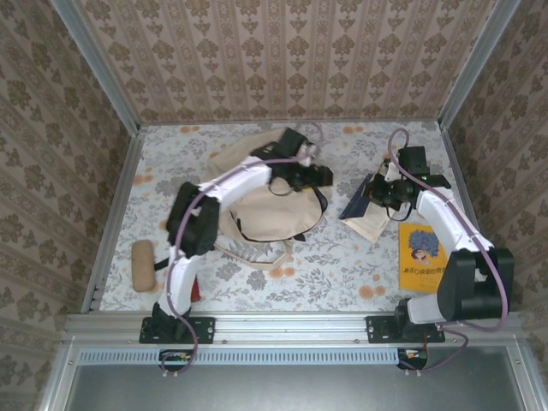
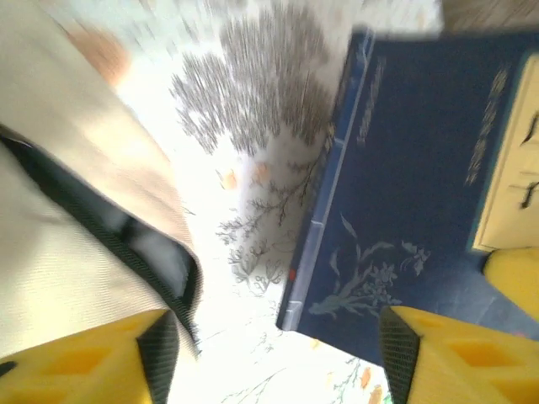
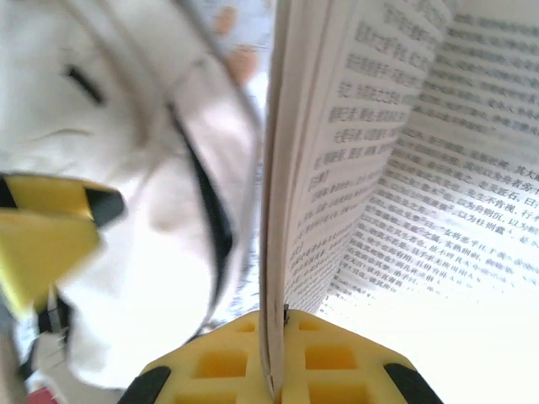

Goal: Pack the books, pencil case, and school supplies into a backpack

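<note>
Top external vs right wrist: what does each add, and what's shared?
Top external adds: the pencil case at far left and the yellow cartoon-cover book at lower right. Right wrist adds: printed lines on the open book, with pages pinched in the shut right gripper. Shared: the backpack and the open book.

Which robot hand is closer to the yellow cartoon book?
Right. The right gripper is just beyond the yellow book, pinching the navy book; the left gripper is farther left, by the backpack.
</note>
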`<state>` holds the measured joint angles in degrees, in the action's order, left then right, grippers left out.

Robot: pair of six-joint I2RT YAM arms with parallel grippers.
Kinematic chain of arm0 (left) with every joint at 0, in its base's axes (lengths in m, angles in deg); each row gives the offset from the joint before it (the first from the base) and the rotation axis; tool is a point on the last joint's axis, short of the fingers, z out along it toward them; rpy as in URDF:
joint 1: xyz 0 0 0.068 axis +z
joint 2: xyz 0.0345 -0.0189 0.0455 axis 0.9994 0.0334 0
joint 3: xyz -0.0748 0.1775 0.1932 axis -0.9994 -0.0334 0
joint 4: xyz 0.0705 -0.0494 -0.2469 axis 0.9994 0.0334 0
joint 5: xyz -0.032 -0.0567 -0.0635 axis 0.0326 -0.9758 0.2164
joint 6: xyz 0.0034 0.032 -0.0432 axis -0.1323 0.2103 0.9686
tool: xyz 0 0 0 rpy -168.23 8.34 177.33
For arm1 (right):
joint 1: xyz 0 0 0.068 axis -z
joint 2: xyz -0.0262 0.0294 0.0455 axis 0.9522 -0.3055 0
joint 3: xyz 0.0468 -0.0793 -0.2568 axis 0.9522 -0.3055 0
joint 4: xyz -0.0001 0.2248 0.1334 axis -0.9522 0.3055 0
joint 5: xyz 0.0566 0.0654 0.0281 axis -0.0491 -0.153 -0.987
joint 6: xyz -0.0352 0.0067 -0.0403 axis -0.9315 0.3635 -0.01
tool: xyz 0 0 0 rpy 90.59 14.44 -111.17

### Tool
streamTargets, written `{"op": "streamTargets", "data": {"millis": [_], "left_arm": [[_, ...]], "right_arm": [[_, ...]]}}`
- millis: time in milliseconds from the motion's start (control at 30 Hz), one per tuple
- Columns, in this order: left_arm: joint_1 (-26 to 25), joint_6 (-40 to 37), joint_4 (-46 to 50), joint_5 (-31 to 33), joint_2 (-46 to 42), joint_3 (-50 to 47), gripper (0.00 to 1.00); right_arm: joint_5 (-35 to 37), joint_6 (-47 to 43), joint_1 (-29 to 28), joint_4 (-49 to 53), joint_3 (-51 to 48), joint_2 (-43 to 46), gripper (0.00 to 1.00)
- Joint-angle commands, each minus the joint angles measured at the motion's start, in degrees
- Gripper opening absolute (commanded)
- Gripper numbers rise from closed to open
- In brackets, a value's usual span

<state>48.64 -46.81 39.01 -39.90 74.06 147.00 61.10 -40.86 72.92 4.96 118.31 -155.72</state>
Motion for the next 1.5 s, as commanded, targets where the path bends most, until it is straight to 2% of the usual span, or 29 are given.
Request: {"op": "streamTargets", "data": {"millis": [0,100,233,367,500,667,767,833,900,1000,1067,1300,1400,1467], "left_arm": [[4.5,1.2,-5.7,-5.2,-6.6,-5.7,0.76],[7.7,2.2,-10.0,-9.9,-9.7,-11.2,0.85],[9.4,5.3,-19.1,-16.3,-13.8,-18.0,1.0],[9.9,11.5,-29.4,-20.8,-16.6,-23.1,1.0],[10.5,18.9,-41.5,-24.7,-17.8,-27.3,1.0],[11.4,27.9,-54.1,-27.0,-18.9,-30.7,1.0],[11.8,31.0,-57.7,-27.6,-19.1,-31.5,1.0],[11.8,31.9,-58.6,-27.9,-19.3,-31.9,0.97],[12.0,31.5,-57.7,-27.9,-19.7,-32.1,0.89],[12.9,29.3,-54.5,-26.6,-20.9,-32.9,0.66],[14.4,29.3,-54.5,-25.8,-21.9,-34.2,0.57],[15.0,29.9,-56.3,-26.1,-23.3,-35.2,0.54],[14.6,29.6,-56.2,-26.1,-23.0,-34.8,0.46],[14.5,29.4,-55.7,-26.3,-22.6,-34.3,0.36]], "right_arm": [[-12.8,0.1,-2.0,-1.3,3.2,3.0,0.0],[-19.5,1.3,-4.8,-5.4,5.0,3.1,0.0],[-27.7,2.8,-9.4,-10.4,7.9,1.4,0.0],[-32.7,2.3,-13.4,-12.1,12.1,-3.0,0.0],[-36.1,3.1,-14.8,-14.6,14.1,-6.4,0.0],[-36.7,2.8,-14.8,-14.2,14.8,-8.9,0.0],[-36.0,1.9,-14.7,-13.2,15.0,-9.9,0.0],[-35.7,1.9,-14.6,-13.0,15.3,-10.7,0.0],[-34.7,1.2,-14.6,-11.5,16.0,-11.4,0.0],[-32.6,0.5,-14.1,-9.7,17.0,-12.3,0.0],[-31.4,0.4,-13.6,-9.2,17.1,-12.3,0.0],[-31.4,0.7,-12.9,-9.1,17.0,-12.7,0.0],[-31.5,0.9,-13.0,-9.4,17.2,-13.1,0.0],[-31.3,0.8,-12.9,-8.9,17.6,-13.5,0.0]]}}
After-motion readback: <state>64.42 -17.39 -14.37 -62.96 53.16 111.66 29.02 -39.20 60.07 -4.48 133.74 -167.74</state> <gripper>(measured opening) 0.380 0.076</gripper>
